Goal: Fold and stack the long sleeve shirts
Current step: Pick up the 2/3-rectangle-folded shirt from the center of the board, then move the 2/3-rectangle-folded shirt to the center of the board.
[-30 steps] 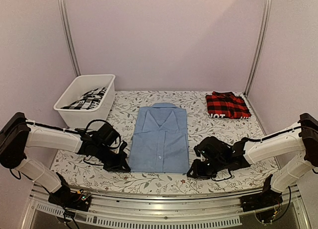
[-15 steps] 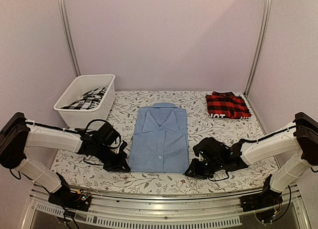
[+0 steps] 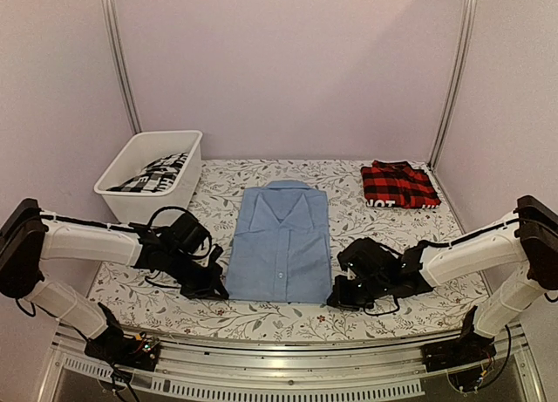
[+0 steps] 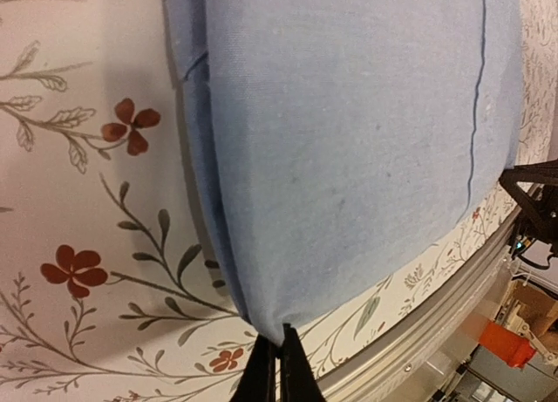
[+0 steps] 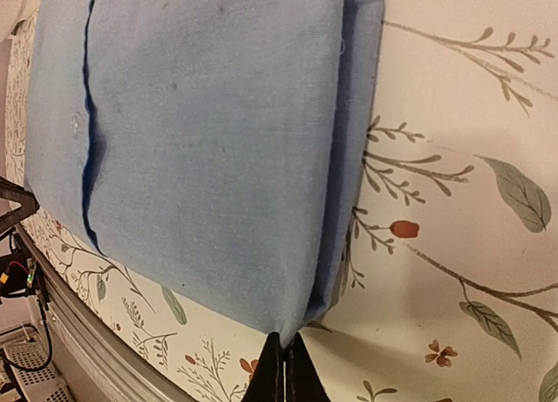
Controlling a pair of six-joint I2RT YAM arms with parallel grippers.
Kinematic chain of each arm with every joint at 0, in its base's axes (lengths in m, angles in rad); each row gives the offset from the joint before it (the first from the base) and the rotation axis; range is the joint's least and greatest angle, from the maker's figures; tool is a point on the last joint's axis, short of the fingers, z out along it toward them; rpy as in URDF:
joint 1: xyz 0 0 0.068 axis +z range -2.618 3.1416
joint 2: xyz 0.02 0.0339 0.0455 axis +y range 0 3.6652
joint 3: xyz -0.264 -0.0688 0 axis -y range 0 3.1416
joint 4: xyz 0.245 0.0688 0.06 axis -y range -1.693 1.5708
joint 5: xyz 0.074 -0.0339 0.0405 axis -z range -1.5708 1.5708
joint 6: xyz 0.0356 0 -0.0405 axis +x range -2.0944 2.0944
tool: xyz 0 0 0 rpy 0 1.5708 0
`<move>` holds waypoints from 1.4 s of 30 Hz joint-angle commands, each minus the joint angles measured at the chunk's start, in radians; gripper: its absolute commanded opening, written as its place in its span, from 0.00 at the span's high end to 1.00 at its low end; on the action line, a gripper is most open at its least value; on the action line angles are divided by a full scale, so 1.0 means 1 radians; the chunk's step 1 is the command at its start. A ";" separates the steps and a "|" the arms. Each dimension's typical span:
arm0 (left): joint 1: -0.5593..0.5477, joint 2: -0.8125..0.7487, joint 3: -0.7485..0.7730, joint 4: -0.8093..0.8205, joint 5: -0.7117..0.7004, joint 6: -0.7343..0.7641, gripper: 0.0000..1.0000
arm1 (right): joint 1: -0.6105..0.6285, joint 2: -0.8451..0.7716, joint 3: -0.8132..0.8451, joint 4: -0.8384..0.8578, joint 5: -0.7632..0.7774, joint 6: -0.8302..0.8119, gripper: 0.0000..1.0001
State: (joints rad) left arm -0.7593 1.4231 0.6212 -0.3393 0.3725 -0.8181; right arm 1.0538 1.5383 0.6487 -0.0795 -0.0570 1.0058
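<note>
A plain light blue shirt (image 3: 281,245) lies folded into a rectangle in the middle of the table, collar to the far side. My left gripper (image 3: 218,290) is shut on its near left corner; the left wrist view shows the cloth (image 4: 349,158) pinched between the fingertips (image 4: 260,380). My right gripper (image 3: 335,300) is shut on its near right corner, and the right wrist view shows the blue cloth (image 5: 200,149) pinched at the fingertips (image 5: 295,374). A red-and-black plaid shirt (image 3: 398,184) with a white label lies folded at the far right.
A white bin (image 3: 186,182) with black-and-white cloth in it (image 3: 154,173) stands at the far left. The table has a floral cover (image 3: 366,223). A metal rail (image 3: 279,345) runs along the near edge. Metal posts stand at both back corners.
My right gripper has moved left to the shirt's near right corner and closed on it. My left gripper has stayed at the near left corner.
</note>
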 commanded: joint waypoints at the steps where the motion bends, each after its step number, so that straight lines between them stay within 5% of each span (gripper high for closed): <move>1: -0.018 -0.050 0.030 -0.044 -0.013 0.017 1.00 | 0.014 -0.027 0.028 -0.046 0.034 -0.024 1.00; 13: -0.101 -0.198 0.136 -0.271 -0.106 0.023 1.00 | 0.111 -0.195 0.162 -0.281 0.172 0.005 1.00; 25: -0.064 -0.167 0.380 -0.369 -0.157 0.108 1.00 | 0.027 -0.174 0.424 -0.385 0.273 -0.130 1.00; 32: 0.164 0.110 0.615 -0.273 -0.098 0.258 1.00 | -0.270 -0.011 0.524 -0.219 0.150 -0.325 1.00; 42: 0.361 0.816 1.179 -0.151 -0.033 0.276 1.00 | -0.544 0.586 1.006 -0.153 -0.064 -0.456 1.00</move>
State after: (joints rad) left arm -0.4316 2.0525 1.6196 -0.5087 0.3145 -0.5644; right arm 0.5621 1.9419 1.4822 -0.2607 -0.0139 0.6254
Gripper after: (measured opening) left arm 0.007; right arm 0.003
